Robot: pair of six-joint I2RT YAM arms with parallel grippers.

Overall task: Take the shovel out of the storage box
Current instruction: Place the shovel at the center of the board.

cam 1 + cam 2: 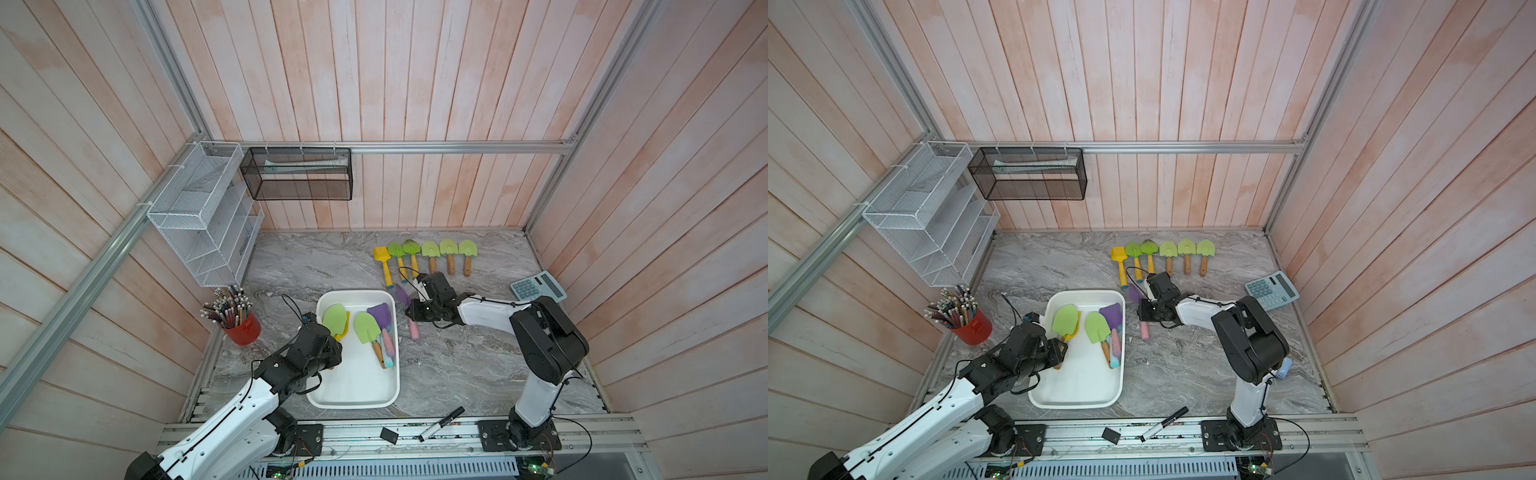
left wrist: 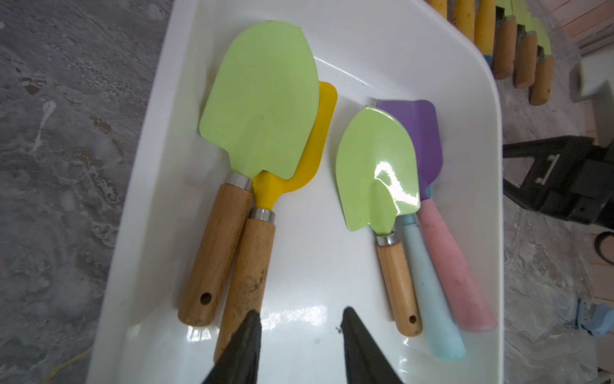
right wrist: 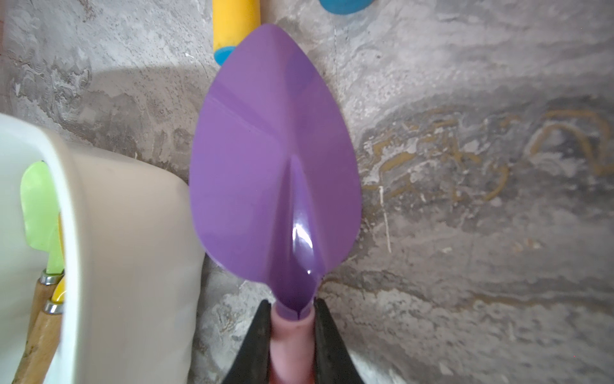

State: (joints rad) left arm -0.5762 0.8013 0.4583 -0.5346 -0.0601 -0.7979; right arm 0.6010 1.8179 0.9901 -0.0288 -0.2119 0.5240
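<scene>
The right gripper (image 3: 292,309) is clamped narrowly on the pink handle of the purple shovel (image 3: 275,159), whose blade points straight ahead of the fingers. This shovel is outside the storage box (image 3: 133,232), whose rounded corner stands just beside the blade; whether it hangs clear of the tabletop cannot be told. Just past the blade tip lies the blue-capped handle of the nearest of the row of shovels (image 1: 428,253).

The left gripper (image 2: 300,332) hovers inside the box with a moderate gap between its jaws and nothing in it. One finger overlaps the wooden handle of the yellow shovel (image 2: 315,149); the green shovel (image 2: 262,99) lies on top of that one.

Likely troubles: the purple blade pushed forward could knock the row askew, and swung sideways it could catch the box rim. A grip so close to the blade may let the long handle sag. On the left, lifting the yellow shovel would drag the green one along.

The table (image 1: 324,257) is grey, veined and marble-patterned, and pale pink wooden plank walls (image 1: 415,83) enclose it.
</scene>
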